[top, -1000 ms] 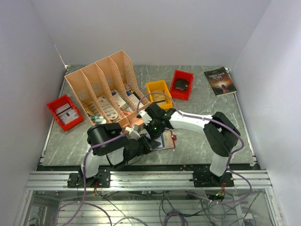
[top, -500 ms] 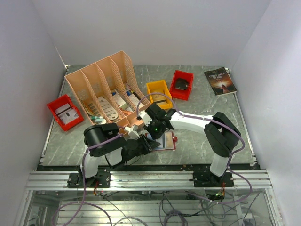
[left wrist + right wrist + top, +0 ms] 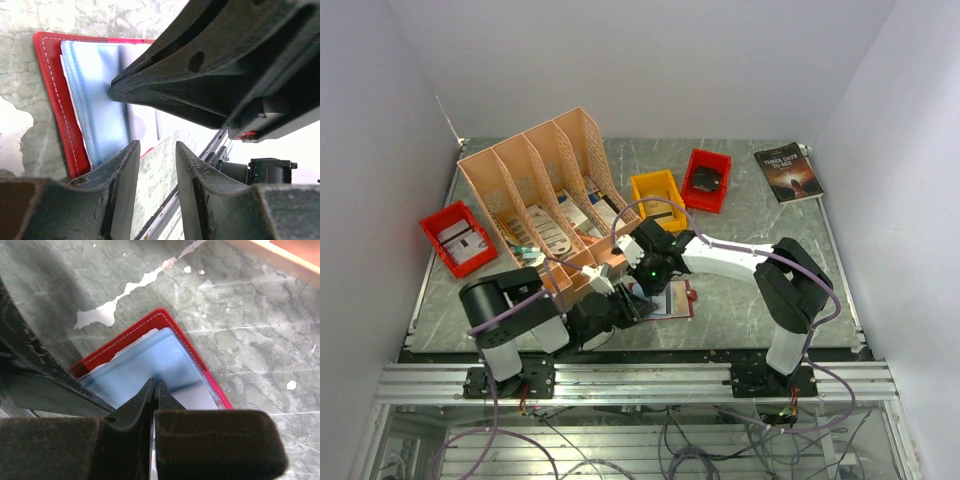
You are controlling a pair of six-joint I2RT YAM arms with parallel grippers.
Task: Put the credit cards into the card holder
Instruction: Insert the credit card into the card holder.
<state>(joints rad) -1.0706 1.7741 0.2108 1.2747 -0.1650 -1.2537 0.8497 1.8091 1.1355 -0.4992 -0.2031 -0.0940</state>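
Your left hand (image 3: 155, 152) had just spread apart, empty, and drawn back. Your right hand (image 3: 153, 384), fingers together, pressed the holder (image 3: 150, 322) — that insertion looked finished.

I see the card holder (image 3: 56, 100) in matt red leather-like skin, white-stitched; its clear pockets (image 3: 95, 95) shine like glossy plastic; the table (image 3: 240, 340) looks smooth, marbled, chipped.

Left end effector (image 3: 152, 192), fingers parted, at 6 o'clock; right end effector (image 3: 114, 92) tip over the open card holder (image 3: 57, 100) at 10 o'clock.
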